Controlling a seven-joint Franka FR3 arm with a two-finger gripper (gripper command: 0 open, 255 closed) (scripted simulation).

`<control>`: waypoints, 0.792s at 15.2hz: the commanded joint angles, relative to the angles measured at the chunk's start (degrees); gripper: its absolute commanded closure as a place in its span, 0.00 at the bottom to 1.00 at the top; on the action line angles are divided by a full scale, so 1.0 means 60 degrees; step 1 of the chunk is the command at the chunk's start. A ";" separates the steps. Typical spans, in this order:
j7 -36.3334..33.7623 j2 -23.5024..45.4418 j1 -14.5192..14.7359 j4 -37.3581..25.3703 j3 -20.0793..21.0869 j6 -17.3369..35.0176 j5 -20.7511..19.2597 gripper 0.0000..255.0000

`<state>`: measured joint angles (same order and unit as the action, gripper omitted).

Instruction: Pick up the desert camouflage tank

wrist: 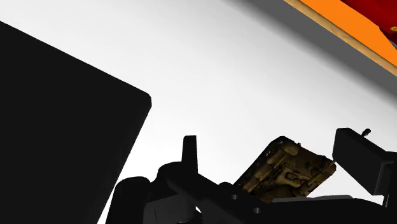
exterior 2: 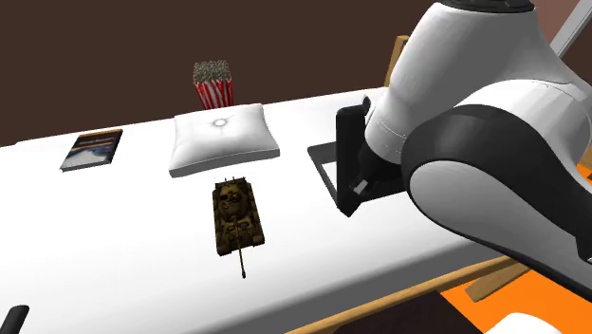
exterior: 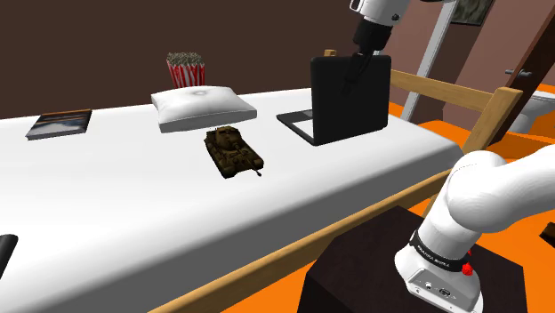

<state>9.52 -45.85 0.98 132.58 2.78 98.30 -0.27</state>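
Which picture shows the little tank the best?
The second exterior view: the tank lies whole, seen from above, barrel included. The shoulder view shows it whole too, but farther off. In the wrist view the tool covers part of it.

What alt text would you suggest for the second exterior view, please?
A brown camouflage tank sits on a white bed, barrel toward the camera, apart from a white pillow, popcorn box, book and black laptop. The white arm looms at the view's right.

One tank, one pillow, one popcorn box, one book, one laptop.
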 commanded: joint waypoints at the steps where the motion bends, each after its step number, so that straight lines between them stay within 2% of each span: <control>1: 0.0000 0.0000 0.0000 0.0000 0.0000 0.0000 0.0000 0.00; 7: -0.2044 0.1541 -0.0167 -0.0284 0.1225 0.0908 0.0445 0.00; 12: -0.3754 0.3151 -0.0389 -0.0944 0.2177 0.1565 0.0531 0.00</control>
<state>-10.85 -29.33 -0.95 127.74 14.77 106.50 2.96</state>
